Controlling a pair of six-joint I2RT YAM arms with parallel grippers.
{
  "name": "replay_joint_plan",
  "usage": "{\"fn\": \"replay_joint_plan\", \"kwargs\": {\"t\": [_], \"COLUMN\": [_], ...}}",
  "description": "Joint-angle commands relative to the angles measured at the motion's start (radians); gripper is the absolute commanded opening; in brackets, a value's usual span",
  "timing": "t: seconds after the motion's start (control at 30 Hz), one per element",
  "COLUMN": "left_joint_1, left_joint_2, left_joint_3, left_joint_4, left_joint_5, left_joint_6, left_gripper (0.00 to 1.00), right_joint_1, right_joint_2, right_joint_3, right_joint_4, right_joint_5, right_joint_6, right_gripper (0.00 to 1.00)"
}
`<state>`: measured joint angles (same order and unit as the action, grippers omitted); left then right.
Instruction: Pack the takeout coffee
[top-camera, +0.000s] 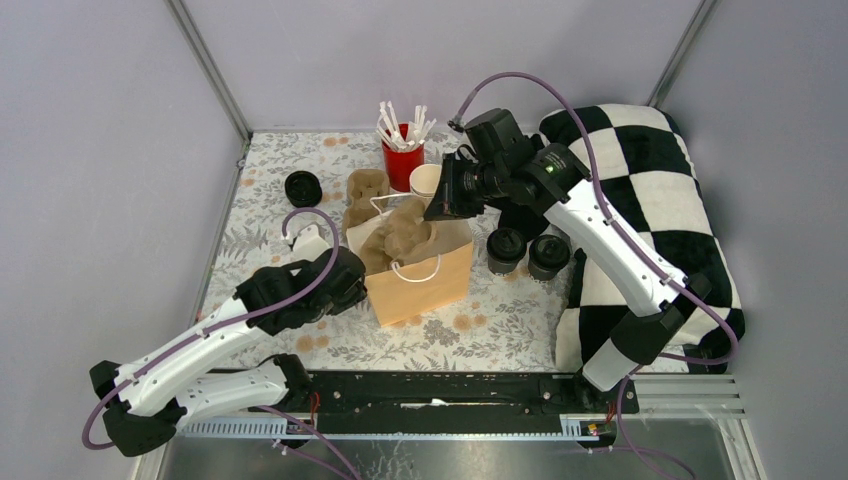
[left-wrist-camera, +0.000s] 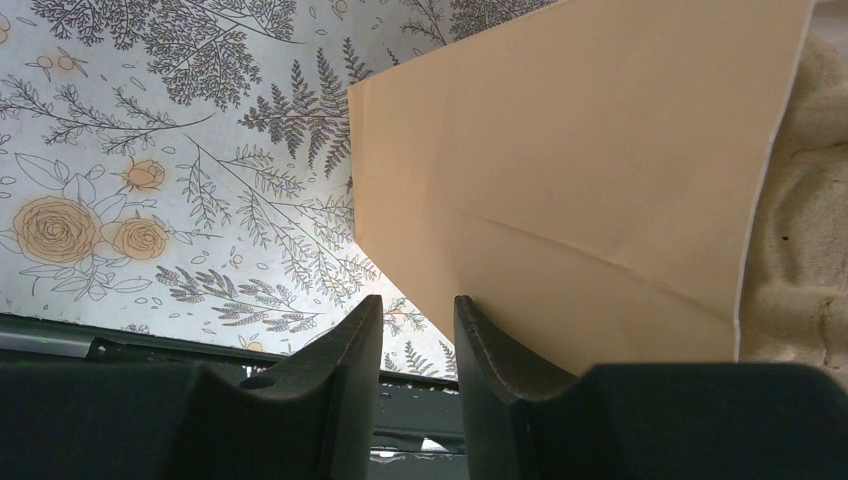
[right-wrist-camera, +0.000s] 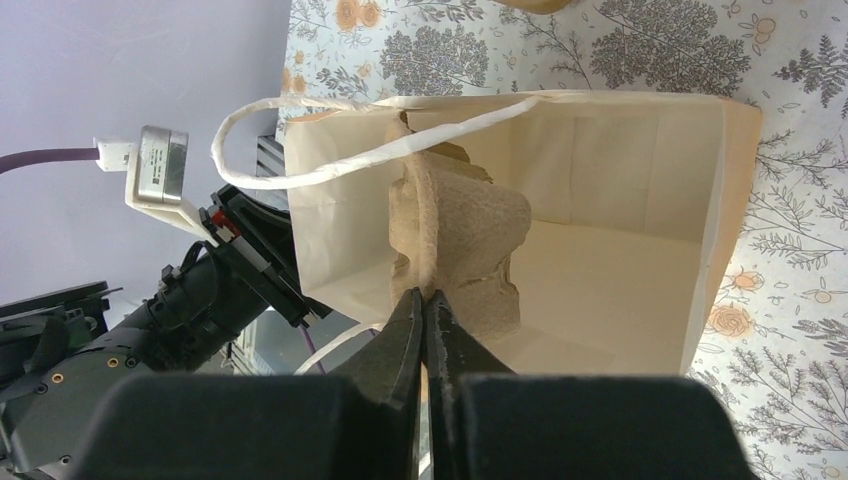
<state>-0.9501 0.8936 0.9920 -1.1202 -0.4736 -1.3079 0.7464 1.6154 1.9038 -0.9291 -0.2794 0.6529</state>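
The two takeout coffee cups (top-camera: 505, 246) (top-camera: 548, 254), each with a black lid, stand on the table right of the brown paper bag (top-camera: 425, 282). My right gripper (top-camera: 432, 214) is over the bag's open top, shut on the edge of a brown pulp cup carrier (right-wrist-camera: 462, 228) that hangs upright inside the bag (right-wrist-camera: 620, 200). The right gripper (right-wrist-camera: 425, 294) pinches the carrier's rim. My left gripper (left-wrist-camera: 418, 302) is open at the bag's left side (left-wrist-camera: 580, 150), with nothing between its fingers. Its right finger is against the bag's wall.
A second pulp carrier (top-camera: 366, 190) lies behind the bag. A red cup of white sticks (top-camera: 402, 152) and a lidless cream cup (top-camera: 425, 180) stand at the back, a loose black lid (top-camera: 303, 187) at back left. A checkered cushion (top-camera: 650, 200) fills the right side.
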Motion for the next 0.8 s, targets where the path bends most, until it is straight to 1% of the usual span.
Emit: {"fn": "replay_joint_plan", "kwargs": {"t": [0.0, 0.03, 0.07, 0.1, 0.13, 0.17, 0.23, 0.3, 0.33, 0.4, 0.47, 0.57, 0.6, 0.67, 0.73, 0.77], "left_joint_1": [0.004, 0.004, 0.002, 0.003, 0.003, 0.004, 0.003, 0.003, 0.003, 0.003, 0.003, 0.003, 0.003, 0.003, 0.002, 0.003], "left_joint_2": [-0.008, -0.007, -0.009, -0.014, -0.024, -0.036, -0.069, -0.108, -0.125, -0.151, -0.148, -0.120, -0.101, -0.039, 0.051, 0.107], "left_joint_3": [0.015, 0.020, 0.026, 0.034, 0.040, 0.047, 0.073, 0.109, 0.128, 0.167, 0.224, 0.290, 0.309, 0.361, 0.436, 0.475], "left_joint_4": [0.005, -0.005, -0.017, -0.032, -0.043, -0.053, -0.083, -0.089, -0.091, -0.074, -0.063, -0.064, -0.060, -0.069, -0.113, -0.146], "left_joint_5": [-0.006, -0.006, -0.007, -0.003, 0.000, 0.004, 0.010, 0.019, 0.019, 0.023, 0.024, -0.004, -0.020, -0.064, -0.092, -0.101], "left_joint_6": [-0.004, -0.004, -0.006, -0.010, -0.011, -0.012, -0.021, -0.001, 0.007, 0.040, 0.079, 0.064, 0.049, 0.004, -0.016, -0.024], "left_gripper": [0.36, 0.36, 0.36, 0.37, 0.38, 0.40, 0.45, 0.50, 0.53, 0.61, 0.67, 0.74, 0.74, 0.68, 0.63, 0.63], "right_joint_1": [0.008, 0.008, 0.007, 0.007, 0.005, -0.008, -0.043, -0.052, -0.056, -0.066, -0.074, -0.074, -0.074, -0.073, -0.065, -0.056], "right_joint_2": [-0.035, -0.005, 0.026, 0.051, 0.056, 0.062, 0.068, 0.025, -0.002, -0.036, -0.043, -0.015, -0.003, 0.017, 0.035, 0.048], "right_joint_3": [0.064, 0.138, 0.252, 0.352, 0.421, 0.476, 0.529, 0.431, 0.331, 0.235, 0.190, 0.189, 0.192, 0.202, 0.194, 0.187], "right_joint_4": [-0.048, -0.145, -0.310, -0.386, -0.420, -0.452, -0.504, -0.469, -0.434, -0.388, -0.355, -0.329, -0.318, -0.300, -0.280, -0.276], "right_joint_5": [0.083, 0.144, 0.233, 0.310, 0.317, 0.302, 0.283, 0.297, 0.301, 0.331, 0.335, 0.285, 0.260, 0.237, 0.226, 0.237], "right_joint_6": [-0.039, -0.108, -0.160, -0.191, -0.217, -0.236, -0.261, -0.296, -0.313, -0.332, -0.350, -0.371, -0.376, -0.372, -0.367, -0.360], "right_gripper": [0.25, 0.44, 0.60, 0.73, 0.81, 0.84, 0.87, 0.88, 0.89, 0.89, 0.89, 0.88, 0.87, 0.85, 0.83, 0.82]}}
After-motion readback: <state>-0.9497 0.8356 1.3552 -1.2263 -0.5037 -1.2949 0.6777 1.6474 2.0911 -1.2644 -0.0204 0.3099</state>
